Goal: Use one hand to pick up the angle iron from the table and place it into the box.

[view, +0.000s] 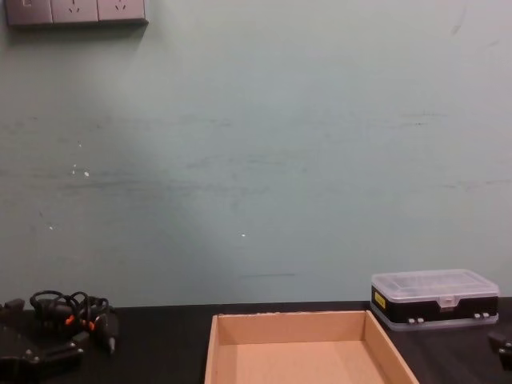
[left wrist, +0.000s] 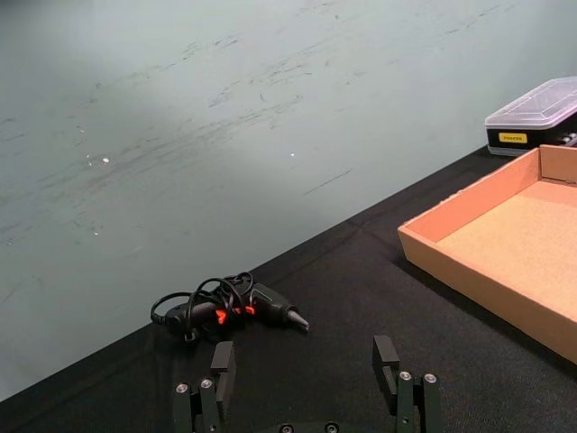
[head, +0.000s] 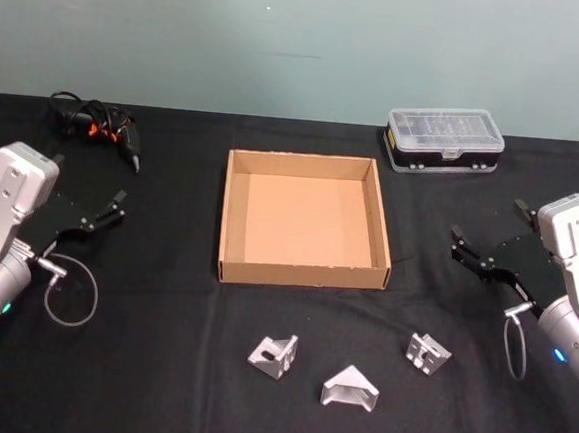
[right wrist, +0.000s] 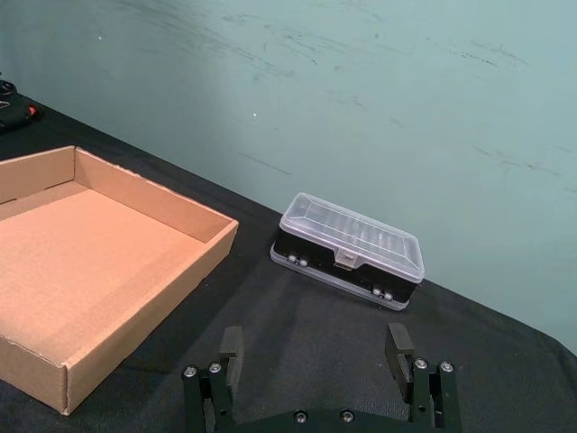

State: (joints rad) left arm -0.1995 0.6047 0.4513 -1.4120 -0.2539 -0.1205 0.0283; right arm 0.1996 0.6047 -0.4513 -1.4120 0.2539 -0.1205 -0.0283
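Three silver angle irons lie on the black table (head: 156,387) in front of the box: one at the left (head: 274,355), one in the middle (head: 349,389), one at the right (head: 427,352). The tan cardboard box (head: 302,274) sits open-topped and empty at the table's centre, also seen as box (left wrist: 469,271), box (right wrist: 135,298) and box (view: 216,344). My left gripper (head: 118,209) hovers open left of the box, left gripper (left wrist: 306,374) with nothing between its fingers. My right gripper (head: 487,235) hovers open right of the box, right gripper (right wrist: 315,356) likewise empty.
A black case with a clear lid (head: 444,140) stands at the back right, also case (right wrist: 350,250) and case (view: 436,298). A black tool with coiled cable and orange marks (head: 96,123) lies at the back left, also tool (left wrist: 230,309).
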